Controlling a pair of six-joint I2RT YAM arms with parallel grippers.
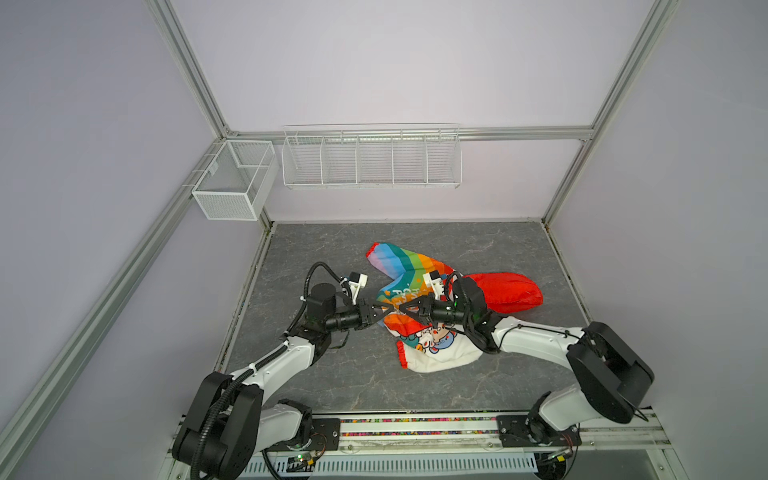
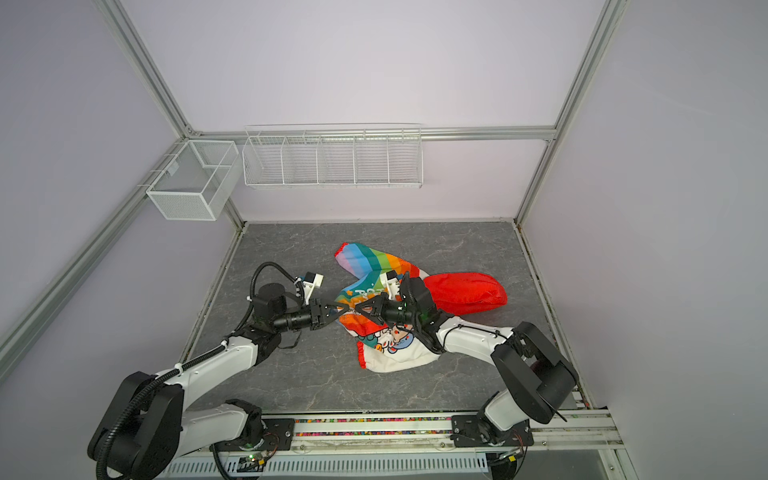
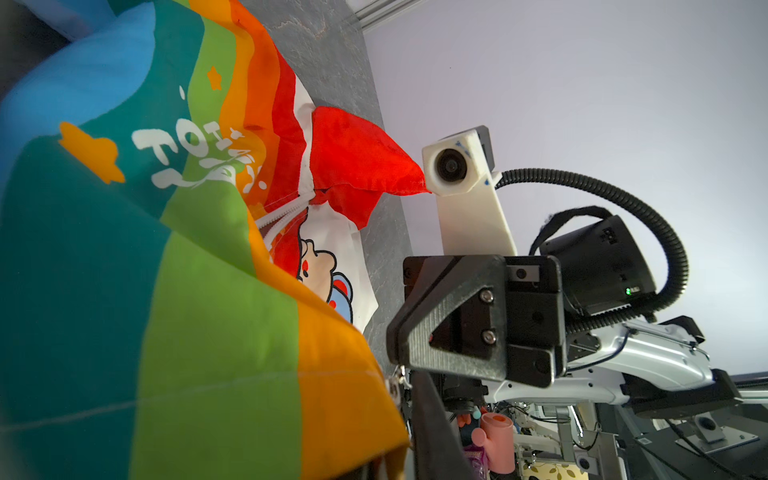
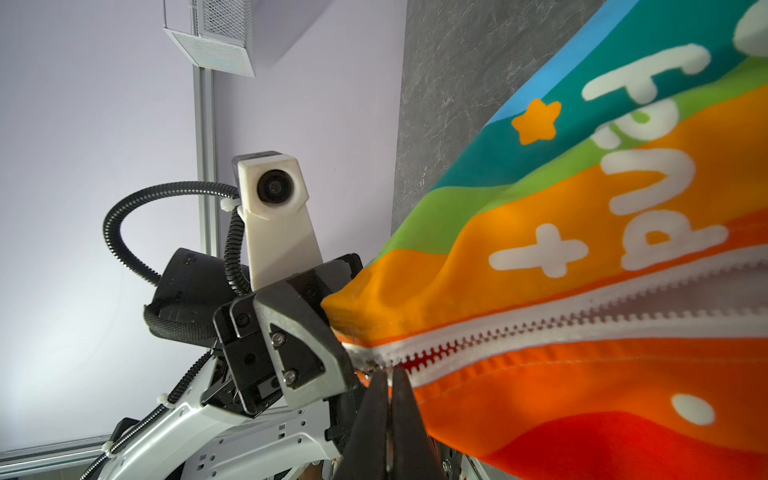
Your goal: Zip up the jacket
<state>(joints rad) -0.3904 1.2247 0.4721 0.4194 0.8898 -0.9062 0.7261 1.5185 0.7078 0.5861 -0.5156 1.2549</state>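
The jacket (image 1: 399, 262) (image 2: 365, 262) lies crumpled mid-table, with its red hood (image 1: 511, 293) to the right and its white cartoon half (image 1: 440, 353) toward the front. Both grippers meet tip to tip at its lifted orange hem. My left gripper (image 1: 388, 309) (image 3: 403, 415) pinches the hem corner; one of its fingers (image 3: 432, 424) shows and the other is hidden by cloth. My right gripper (image 1: 401, 309) (image 4: 389, 372) is shut on the small metal zipper pull (image 3: 395, 382) at the low end of the white zipper (image 4: 540, 324).
The grey marbled table (image 1: 332, 374) has walls close on the left, back and right. A white wire rack (image 1: 371, 158) hangs on the back wall and a mesh basket (image 1: 235, 178) on the left frame. The arm bases sit along the front rail.
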